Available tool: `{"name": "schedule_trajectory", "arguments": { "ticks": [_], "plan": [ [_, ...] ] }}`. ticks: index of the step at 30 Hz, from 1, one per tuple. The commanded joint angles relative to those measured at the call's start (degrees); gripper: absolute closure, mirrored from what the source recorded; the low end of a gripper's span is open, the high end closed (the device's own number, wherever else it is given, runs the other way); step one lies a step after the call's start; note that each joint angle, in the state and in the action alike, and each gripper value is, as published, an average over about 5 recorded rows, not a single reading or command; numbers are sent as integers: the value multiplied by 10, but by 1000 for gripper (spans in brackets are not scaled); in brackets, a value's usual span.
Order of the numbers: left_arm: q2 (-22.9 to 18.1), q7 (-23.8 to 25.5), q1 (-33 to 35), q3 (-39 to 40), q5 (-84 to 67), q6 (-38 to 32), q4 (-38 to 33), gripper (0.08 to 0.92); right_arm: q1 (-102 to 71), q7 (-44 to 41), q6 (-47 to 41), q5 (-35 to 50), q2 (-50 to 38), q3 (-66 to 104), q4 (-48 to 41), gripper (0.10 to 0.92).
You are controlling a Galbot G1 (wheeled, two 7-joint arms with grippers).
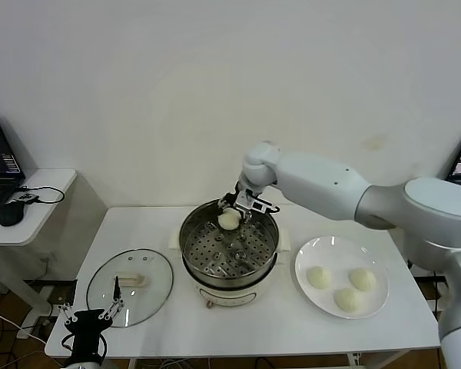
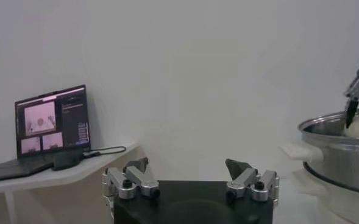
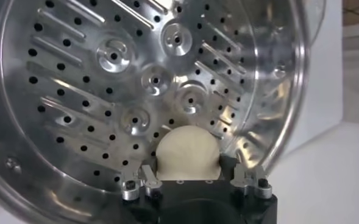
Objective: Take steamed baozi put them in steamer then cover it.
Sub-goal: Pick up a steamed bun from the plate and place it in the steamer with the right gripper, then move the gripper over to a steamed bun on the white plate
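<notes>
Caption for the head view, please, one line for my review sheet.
Right gripper lowers one baozi into the steamer; three wait on the plate.

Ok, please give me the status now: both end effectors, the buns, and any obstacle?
Right end effector over shiny steel steamer, cream-white bun between its fingers. Left end effector open, parked by glass lid. Three buns on white plate. No obstacle.

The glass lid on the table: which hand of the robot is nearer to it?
The left. The left hand waits, open, at the lid's near edge. The right hand is far off, over the steamer, with a bun.
</notes>
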Motion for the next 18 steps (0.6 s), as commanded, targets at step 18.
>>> {"name": "schedule_trajectory", "arguments": {
  "ticks": [18],
  "plan": [
    [13,1,-1,5,-3,27,-18,177,156,-75,-485,302,-266,-11,325,203]
  ]
}}
